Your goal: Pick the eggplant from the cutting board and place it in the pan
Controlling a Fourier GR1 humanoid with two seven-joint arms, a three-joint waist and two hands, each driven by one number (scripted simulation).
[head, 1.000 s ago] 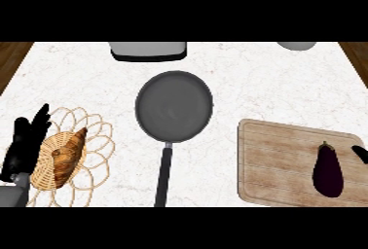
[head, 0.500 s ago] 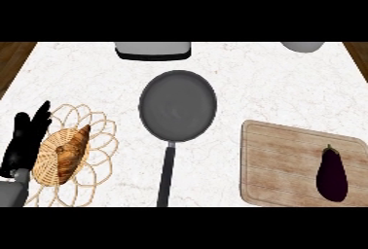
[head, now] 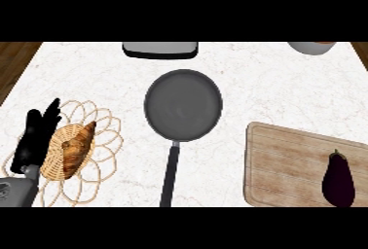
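Eggplant lies on the cutting board at lower right, long axis roughly up-down in view, stem toward the far side. Pan sits mid-counter, up and to the left of it, handle pointing toward the robot. Left hand rests open at the left edge by the bread basket, holding nothing, well apart from the eggplant. Right hand isn't visible; judging by side, it's the nearer one.

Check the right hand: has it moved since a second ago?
Yes. It was beside the eggplant on the cutting board; it has since withdrawn out of view.
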